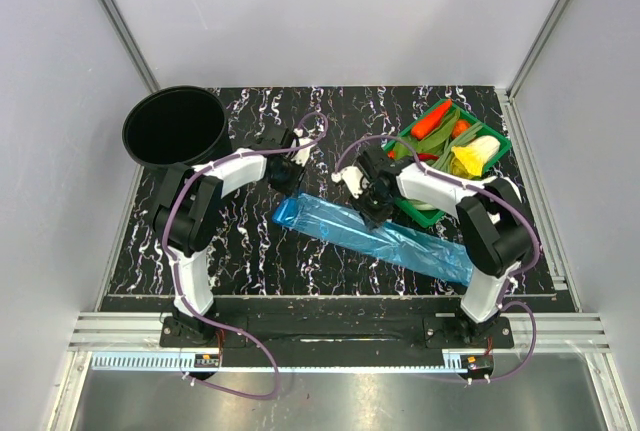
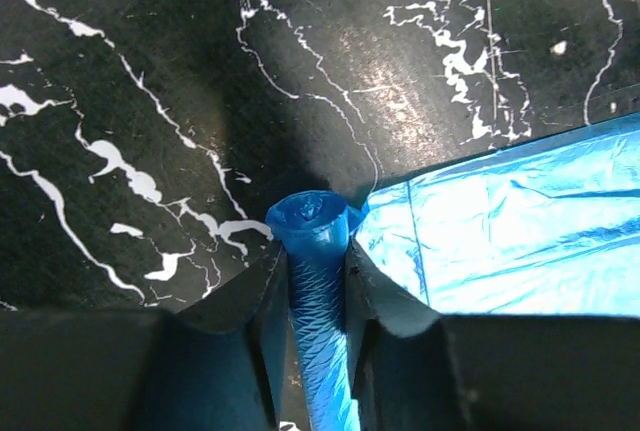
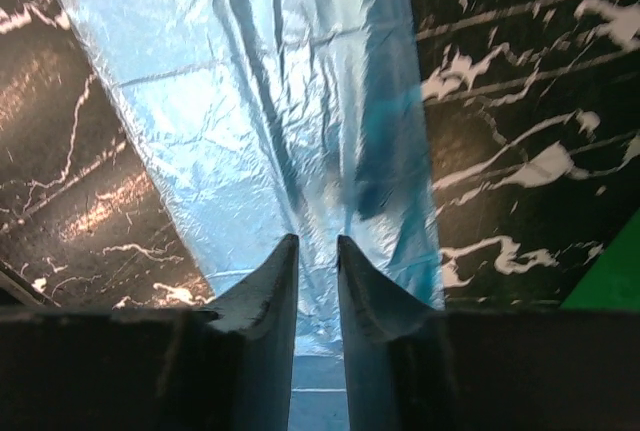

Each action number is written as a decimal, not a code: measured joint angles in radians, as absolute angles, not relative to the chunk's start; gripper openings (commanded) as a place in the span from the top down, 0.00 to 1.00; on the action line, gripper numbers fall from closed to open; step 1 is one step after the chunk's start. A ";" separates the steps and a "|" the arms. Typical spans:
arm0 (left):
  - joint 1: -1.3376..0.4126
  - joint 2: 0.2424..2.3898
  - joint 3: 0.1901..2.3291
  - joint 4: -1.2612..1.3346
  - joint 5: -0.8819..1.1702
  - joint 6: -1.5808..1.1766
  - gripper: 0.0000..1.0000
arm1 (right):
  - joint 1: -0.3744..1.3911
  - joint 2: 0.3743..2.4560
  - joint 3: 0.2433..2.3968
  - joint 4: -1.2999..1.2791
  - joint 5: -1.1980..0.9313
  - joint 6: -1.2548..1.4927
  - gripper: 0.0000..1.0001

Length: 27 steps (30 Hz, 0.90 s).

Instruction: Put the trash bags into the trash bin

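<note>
Marbled table point(image 2: 150, 71); left pincer point(image 2: 314, 261) tight on trash bag point(image 2: 500, 231)

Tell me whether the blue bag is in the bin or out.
Out. The blue bag lies stretched along the table, while the bin stands apart at the far left corner.

Trash bag point(image 1: 400, 241): middle hidden under the right claw point(image 1: 373, 209) from above, twisted end running off the bottom edge inside the left claw point(image 2: 315, 253), green tray point(image 3: 612, 273) beside it cut to a corner.
</note>
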<state>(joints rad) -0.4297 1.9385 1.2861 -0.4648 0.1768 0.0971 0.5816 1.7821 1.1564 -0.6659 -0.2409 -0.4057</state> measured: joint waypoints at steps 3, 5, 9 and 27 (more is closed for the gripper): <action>-0.426 1.935 1.280 -0.459 0.214 0.104 0.97 | 0.582 1.812 1.204 -0.659 -0.260 -0.391 0.63; -0.421 1.927 1.267 -0.449 0.247 0.110 1.00 | 0.582 1.826 1.237 -0.642 -0.276 -0.377 0.57; -0.403 1.908 1.236 -0.447 0.331 0.125 1.00 | 0.581 1.827 1.263 -0.599 -0.302 -0.354 0.50; -0.321 1.710 1.115 -0.472 0.741 0.289 1.00 | 0.462 1.954 1.365 -0.484 -0.736 -0.318 0.36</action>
